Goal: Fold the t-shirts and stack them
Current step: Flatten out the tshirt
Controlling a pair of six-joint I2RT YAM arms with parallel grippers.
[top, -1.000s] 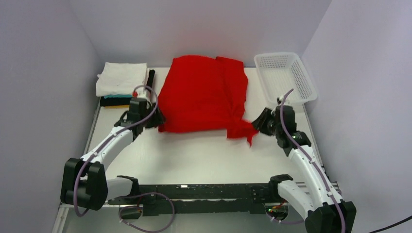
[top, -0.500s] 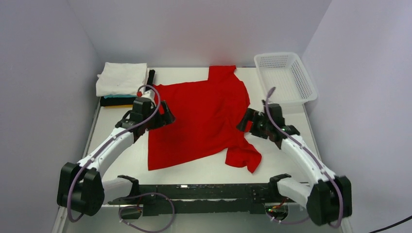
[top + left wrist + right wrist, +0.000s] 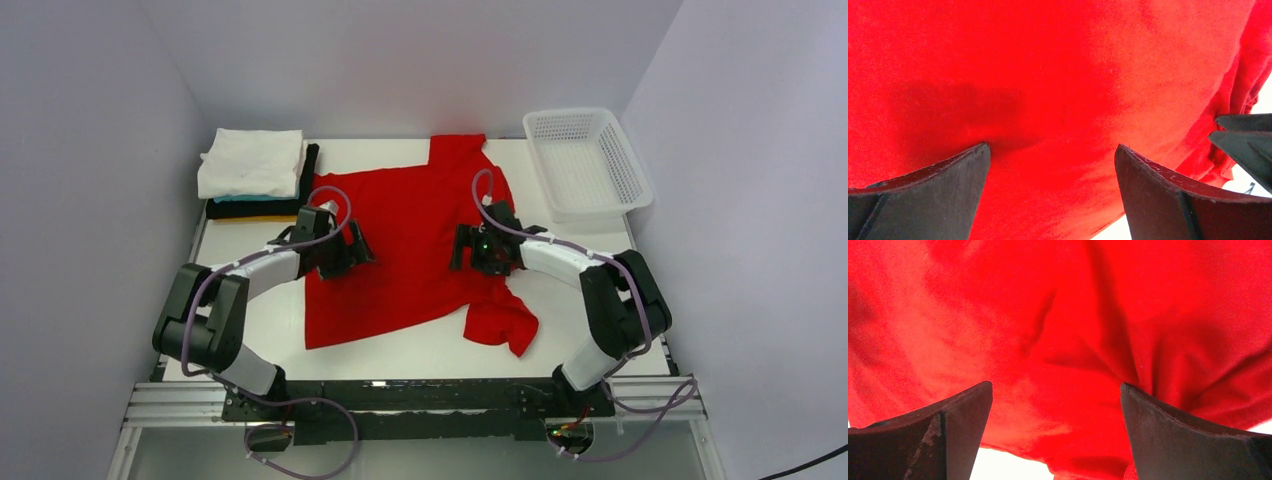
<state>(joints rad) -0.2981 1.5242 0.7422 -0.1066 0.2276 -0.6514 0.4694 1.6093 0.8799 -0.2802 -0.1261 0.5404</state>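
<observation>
The red t-shirt (image 3: pixel 415 235) lies spread on the white table, one sleeve crumpled at its near right corner (image 3: pixel 503 325). It fills the left wrist view (image 3: pixel 1048 90) and the right wrist view (image 3: pixel 1058 330). My left gripper (image 3: pixel 358 252) is open over the shirt's left part, jaws wide apart (image 3: pixel 1052 165). My right gripper (image 3: pixel 462 250) is open over the shirt's right part, jaws wide apart (image 3: pixel 1055 405). Neither holds cloth. A stack of folded shirts stands at the far left: white (image 3: pixel 250 162) on top, teal, black (image 3: pixel 311 160) and yellow-orange edges under it.
A white plastic mesh basket (image 3: pixel 585 160) stands at the far right corner. Grey walls close in on three sides. The table (image 3: pixel 400 345) shows bare white in front of the shirt. The right fingertip shows in the left wrist view (image 3: pixel 1248 145).
The shirt was held up open between both grippers and now lies spread. Both grippers have let go and moved inward over the shirt's middle.
</observation>
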